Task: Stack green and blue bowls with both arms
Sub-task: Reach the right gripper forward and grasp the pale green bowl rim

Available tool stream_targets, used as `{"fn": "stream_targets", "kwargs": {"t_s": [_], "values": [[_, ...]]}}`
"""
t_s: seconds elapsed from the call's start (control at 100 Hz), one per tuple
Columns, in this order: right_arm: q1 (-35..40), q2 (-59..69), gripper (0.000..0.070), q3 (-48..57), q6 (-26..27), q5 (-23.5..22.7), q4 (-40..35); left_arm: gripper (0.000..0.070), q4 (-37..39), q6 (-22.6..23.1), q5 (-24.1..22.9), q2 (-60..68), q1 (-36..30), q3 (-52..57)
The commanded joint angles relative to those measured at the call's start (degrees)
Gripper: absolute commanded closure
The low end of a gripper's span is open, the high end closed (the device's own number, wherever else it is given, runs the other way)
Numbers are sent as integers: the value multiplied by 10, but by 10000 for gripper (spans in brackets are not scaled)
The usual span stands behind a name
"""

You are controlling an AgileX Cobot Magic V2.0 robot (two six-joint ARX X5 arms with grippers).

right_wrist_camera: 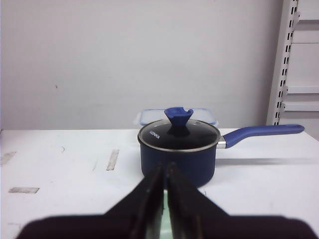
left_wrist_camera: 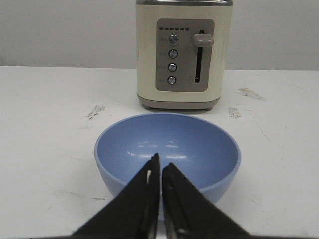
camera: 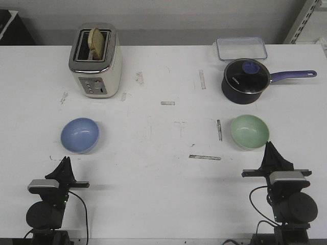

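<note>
Bare table [camera: 163, 153] lies between blue bowl [camera: 80, 135] and green bowl [camera: 249, 131]; toaster [camera: 95, 60] and saucepan [camera: 246, 80] stand behind.

Blue bowl [camera: 80, 135], green bowl [camera: 249, 131], upright, well apart

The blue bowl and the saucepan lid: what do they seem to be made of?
The blue bowl looks like glossy glazed ceramic or smooth plastic: soft white highlights sit on its inner wall and the rim is thin. The look alone can't settle which. The saucepan lid seems to be clear glass in a thin metal rim, with a matte blue knob, probably plastic.
</note>
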Motion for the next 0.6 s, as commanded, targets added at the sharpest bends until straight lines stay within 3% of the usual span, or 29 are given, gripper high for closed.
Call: {"fn": "stream_targets", "kwargs": {"t_s": [0.0, 0.3, 0.59], "values": [[0, 46, 696, 32, -4, 0, -5, 698, 6, 2, -2, -1, 1, -12], [1, 249, 696, 167, -5, -16, -30, 698, 6, 2, -2, -1, 1, -12], [0, 405, 696, 318, 33, -20, -196, 698, 6, 2, -2, -1, 1, -12]]}}
